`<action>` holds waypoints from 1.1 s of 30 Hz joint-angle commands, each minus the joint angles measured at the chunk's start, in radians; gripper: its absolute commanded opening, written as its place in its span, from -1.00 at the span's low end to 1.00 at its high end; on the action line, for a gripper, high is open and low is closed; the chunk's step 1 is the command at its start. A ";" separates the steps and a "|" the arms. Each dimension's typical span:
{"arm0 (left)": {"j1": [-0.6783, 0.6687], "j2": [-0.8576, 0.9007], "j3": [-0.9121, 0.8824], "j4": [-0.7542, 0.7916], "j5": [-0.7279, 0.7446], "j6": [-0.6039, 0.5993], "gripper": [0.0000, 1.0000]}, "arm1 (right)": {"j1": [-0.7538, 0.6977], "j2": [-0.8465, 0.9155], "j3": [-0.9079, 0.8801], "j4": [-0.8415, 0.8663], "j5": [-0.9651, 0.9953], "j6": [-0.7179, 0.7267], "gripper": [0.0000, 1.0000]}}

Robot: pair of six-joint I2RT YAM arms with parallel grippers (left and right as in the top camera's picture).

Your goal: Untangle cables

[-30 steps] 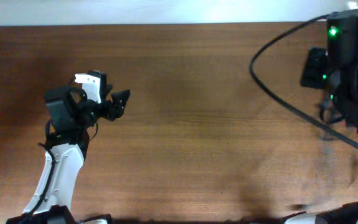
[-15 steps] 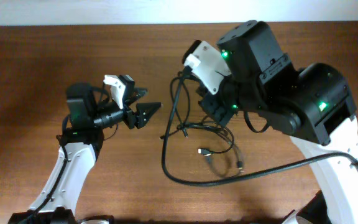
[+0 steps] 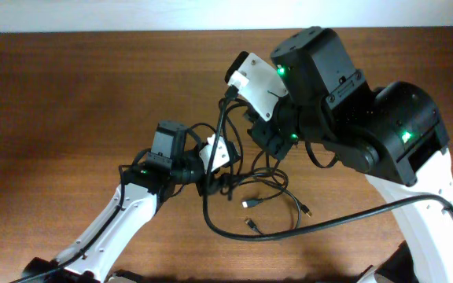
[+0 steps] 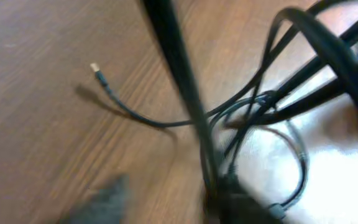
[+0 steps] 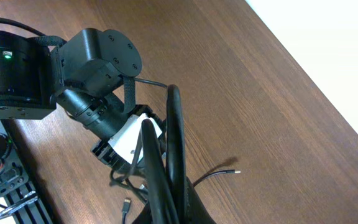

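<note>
The cables [image 3: 252, 179] are a tangle of thin black cords on the wooden table, with small plug ends [image 3: 248, 204] lying loose in front. My right gripper [image 3: 259, 135] sits under its wrist camera and is shut on the cables, which rise out of its jaws [image 5: 173, 214] in the right wrist view [image 5: 174, 143]. My left gripper [image 3: 215, 178] is pushed into the left side of the tangle. Its blurred fingers [image 4: 166, 208] stand apart, with cords [image 4: 266, 99] just ahead of them. A light-tipped cord end [image 4: 95, 67] lies to the left.
A thicker black wire [image 3: 329, 220] from the right arm's base loops across the table in front of the tangle and up past the right wrist. The right arm's bulky body [image 3: 368, 134] hangs over the table's right half. The left arm [image 5: 92, 68] lies across the table.
My left arm has swung right and back toward me into the tangle. The cables have shifted and spread slightly. One second ago the right arm was at the far right with no cables in view.
</note>
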 commanded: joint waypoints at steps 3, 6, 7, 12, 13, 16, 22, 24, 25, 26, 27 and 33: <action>-0.002 -0.006 -0.005 0.023 -0.356 0.020 -1.00 | 0.003 -0.013 0.006 -0.006 0.017 -0.002 -0.92; 0.040 -0.006 -0.005 0.043 -0.727 -0.079 -1.00 | 0.003 -0.013 0.006 -0.009 0.139 0.063 -0.92; 0.097 -0.006 -0.005 0.050 -0.743 -0.129 -1.00 | 0.002 -0.013 0.006 -0.015 0.309 0.169 -0.92; 0.315 -0.006 -0.005 0.049 -0.718 -0.269 -1.00 | -0.032 -0.032 0.006 -0.132 0.934 0.623 -0.91; 0.332 -0.006 -0.005 0.049 -0.718 -0.296 -1.00 | -0.071 -0.045 0.006 -0.150 0.939 0.676 -0.92; 0.391 -0.006 -0.005 0.050 -0.721 -0.333 -0.95 | -0.244 -0.111 0.006 -0.149 0.884 0.732 -0.92; 0.467 -0.006 -0.005 0.085 -0.401 -0.422 -0.92 | -0.415 -0.160 0.006 -0.127 0.510 0.584 -0.64; 0.460 -0.006 -0.005 0.111 -0.059 -0.350 -0.94 | -0.407 -0.138 0.006 -0.114 0.314 0.452 -0.28; 0.442 -0.006 -0.005 0.130 0.073 -0.334 -0.82 | -0.407 -0.124 0.006 -0.116 0.183 0.352 0.03; 0.428 -0.006 -0.004 0.170 0.229 -0.334 0.32 | -0.407 -0.116 0.006 -0.121 0.111 0.284 0.22; 0.427 -0.006 -0.004 0.223 0.364 -0.334 0.85 | -0.407 -0.112 0.006 -0.126 0.084 0.253 0.32; 0.404 -0.013 -0.003 1.159 0.850 -0.960 0.98 | -0.311 -0.096 -0.017 -0.149 -0.104 0.094 0.58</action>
